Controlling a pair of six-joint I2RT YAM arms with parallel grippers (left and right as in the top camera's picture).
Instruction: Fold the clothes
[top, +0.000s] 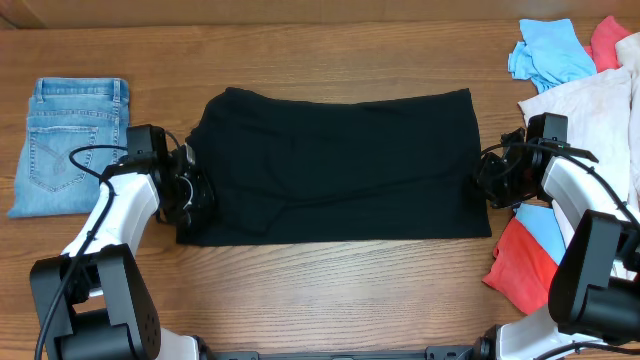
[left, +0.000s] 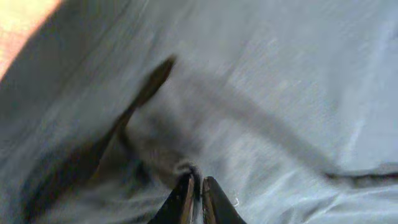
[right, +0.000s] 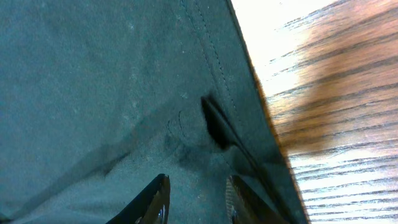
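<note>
- Black T-shirt (top: 335, 165): lies flat on the surface (top: 330, 290) as a wide rectangle, already narrowed. Its long axis runs straight from my left end effector (top: 188, 192) to my right end effector (top: 488, 178).
- Left end effector: clenched on the shirt. The wrist view shows the two tips nearly together with a small ridge of dark cloth pinched between them. The whole garment extends away from this grip toward my right side.
- Right end effector: sits at the opposite short edge, by the stitched hem. Its fingers (right: 155, 202) stand apart with puckered cloth between them, and the tips are in view near the bottom of the frame. I cannot tell whether it is grasping or only resting over the cloth.
- Key relation: each arm is at its own short end and the shirt spans the gap between them. Neither arm is nearer to the shirt's middle.
- Judgement: the next fold probably needs both ends lifted together, so I should confirm the right-hand grip before lifting.
- Risk: if only the left grip holds, the shirt will drag and skew.
- Outward of the left end effector: folded jeans (top: 70, 145), well apart from the shirt.
- Outward of the right end effector: loose cream garment (top: 590, 100), light blue garment (top: 548, 52) and coral garment (top: 608, 40), heaped and unfolded.
</note>
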